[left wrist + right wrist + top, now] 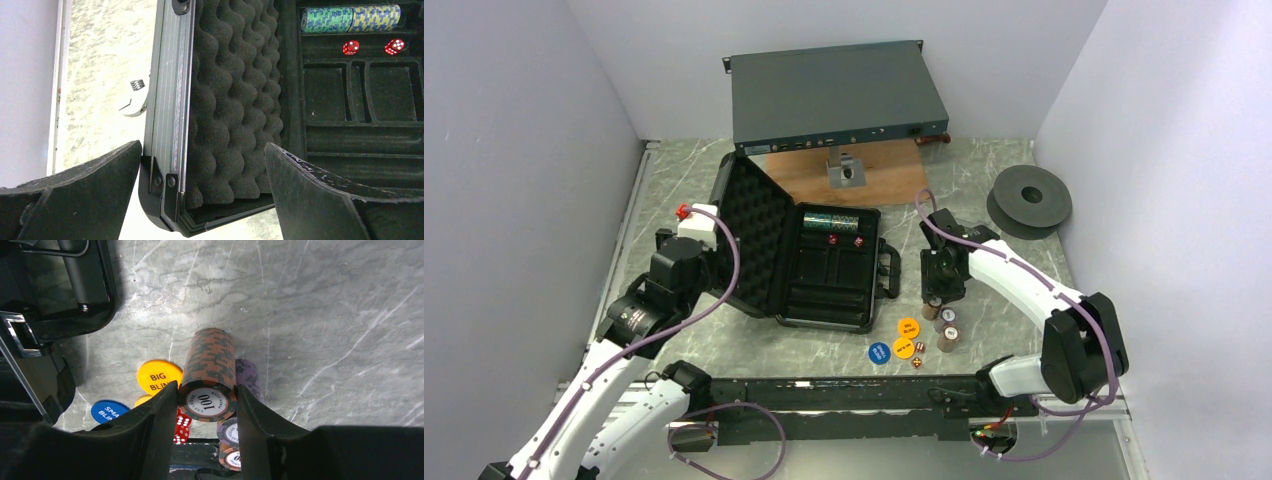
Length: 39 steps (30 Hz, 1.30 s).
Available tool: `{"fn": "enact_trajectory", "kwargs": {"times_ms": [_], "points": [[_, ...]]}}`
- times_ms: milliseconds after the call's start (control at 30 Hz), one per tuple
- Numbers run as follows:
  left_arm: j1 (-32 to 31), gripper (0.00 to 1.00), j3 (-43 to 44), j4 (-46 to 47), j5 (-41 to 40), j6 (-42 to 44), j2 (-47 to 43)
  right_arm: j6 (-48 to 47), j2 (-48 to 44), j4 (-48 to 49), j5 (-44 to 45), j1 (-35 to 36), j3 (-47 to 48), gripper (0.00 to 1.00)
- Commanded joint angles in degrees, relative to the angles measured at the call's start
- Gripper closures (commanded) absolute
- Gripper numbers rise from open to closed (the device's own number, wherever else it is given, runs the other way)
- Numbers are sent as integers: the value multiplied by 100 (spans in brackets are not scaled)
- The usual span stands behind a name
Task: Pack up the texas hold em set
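The black poker case (824, 270) lies open mid-table, its foam lid (235, 100) standing up on the left. Its tray holds a green chip roll (327, 19), a yellow-blue roll (375, 16) and two red dice (350, 47). My left gripper (202, 145) is open, its fingers either side of the lid's near corner without touching it. My right gripper (206, 390) is shut on an orange-brown 100 chip roll (210, 365), right of the case (939, 290). Under it lie a purple roll (247, 375), another orange roll (231, 457), Big Blind (157, 375) and Small Blind (107, 410) buttons, and red dice (182, 427).
A rack-mount unit (834, 95) sits on a wooden board at the back. A grey spool (1029, 200) lies at the back right. The case's handle (889, 270) faces the loose chips. A small white fitting (134, 97) sits left of the lid.
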Motion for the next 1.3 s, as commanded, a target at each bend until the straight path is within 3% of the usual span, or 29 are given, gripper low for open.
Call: {"fn": "enact_trajectory", "kwargs": {"times_ms": [0, 133, 300, 467, 633, 833, 1000, 1100, 1267], "points": [[8, 2, 69, 281, 427, 27, 16, 156, -72, -387, 298, 12, 637, 85], [6, 1, 20, 407, 686, -2, 76, 180, -92, -596, 332, 12, 1230, 86], [-2, 1, -91, 782, 1778, 196, 19, -8, 229, -614, 232, 12, 1845, 90], [-3, 0, -207, 1023, 2290, 459, -247, -251, 352, -354, -365, 12, 2148, 96], [-3, 0, -69, 863, 1376, 393, -491, -285, 56, 179, -1109, 12, 2129, 98], [-2, 0, 843, -26, 253, 286, -305, -213, -390, 885, -1878, 35, 1911, 99], [-2, 0, 1395, -658, 59, 505, -79, -303, -630, 1117, -2180, 33, 1676, 99], [-1, 0, 1657, -826, 691, 754, -244, -240, -810, 1300, -2410, 39, 1473, 99], [-3, 2, 1775, -669, 2762, 1378, -446, -134, -1032, 1593, -2878, 45, 1181, 99]]}}
